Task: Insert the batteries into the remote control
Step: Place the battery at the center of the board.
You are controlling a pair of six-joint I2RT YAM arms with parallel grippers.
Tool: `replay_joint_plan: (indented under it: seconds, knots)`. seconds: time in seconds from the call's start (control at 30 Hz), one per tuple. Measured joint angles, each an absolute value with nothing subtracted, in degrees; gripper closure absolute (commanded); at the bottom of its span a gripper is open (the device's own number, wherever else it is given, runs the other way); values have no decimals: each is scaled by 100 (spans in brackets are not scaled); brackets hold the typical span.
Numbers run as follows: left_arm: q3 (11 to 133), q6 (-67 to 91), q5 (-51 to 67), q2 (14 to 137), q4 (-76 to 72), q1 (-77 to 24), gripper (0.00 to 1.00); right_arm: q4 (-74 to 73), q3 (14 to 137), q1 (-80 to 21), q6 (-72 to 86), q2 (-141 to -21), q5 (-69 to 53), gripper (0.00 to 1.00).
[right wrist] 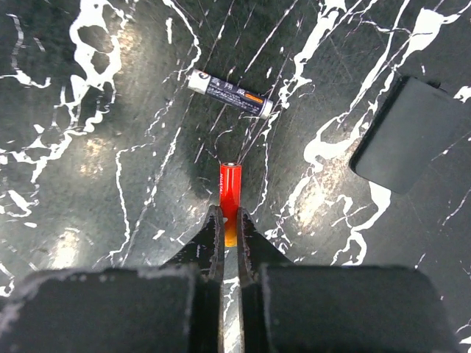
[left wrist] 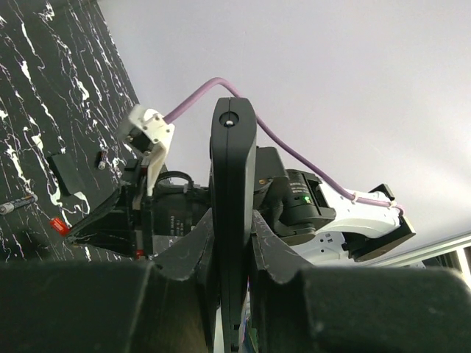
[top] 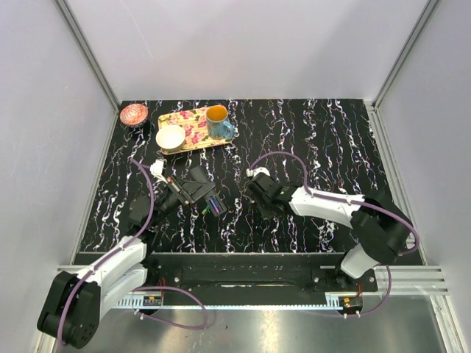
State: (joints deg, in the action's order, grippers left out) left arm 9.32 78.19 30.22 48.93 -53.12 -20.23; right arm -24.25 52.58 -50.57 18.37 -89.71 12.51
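My left gripper point(left wrist: 233, 217) is shut on the black remote control point(left wrist: 233, 162) and holds it edge-on above the table; it also shows in the top view point(top: 197, 187), with a green and purple bit at its lower end point(top: 215, 204). My right gripper point(right wrist: 229, 213) is shut on a red-orange battery point(right wrist: 230, 193), low over the table, just right of the remote in the top view point(top: 254, 191). A blue-purple battery point(right wrist: 229, 94) lies loose beyond the fingertips. The left wrist view shows a loose battery point(left wrist: 18, 204) too.
A flat black rectangular piece point(right wrist: 412, 132) lies on the table to the right of the red battery. At the back left stand a floral yellow tray point(top: 193, 131) with a blue mug point(top: 218, 121) and a white bowl point(top: 170, 137), and a pink bowl point(top: 134, 114).
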Motion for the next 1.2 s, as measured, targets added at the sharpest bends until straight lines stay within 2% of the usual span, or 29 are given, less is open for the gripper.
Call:
replay_joint_plan:
  seconds: [0.27, 0.6, 0.93, 1.2]
  knots:
    - [827, 7856, 3024, 4893, -5352, -2023, 100, -2432, 5483, -5039, 1929, -9612, 1396, 100]
    - [792, 7852, 3022, 4740, -5225, -2023, 100, -2464, 5662, -4823, 2893, -9511, 1966, 100]
    - [781, 7854, 2967, 4495, -5026, -2023, 100, -2864, 6648, -3610, 5760, -9437, 2370, 100]
    - [781, 7856, 2932, 4274, -4766, -2023, 100, -3201, 7979, -3291, 7391, -10748, 2311, 100]
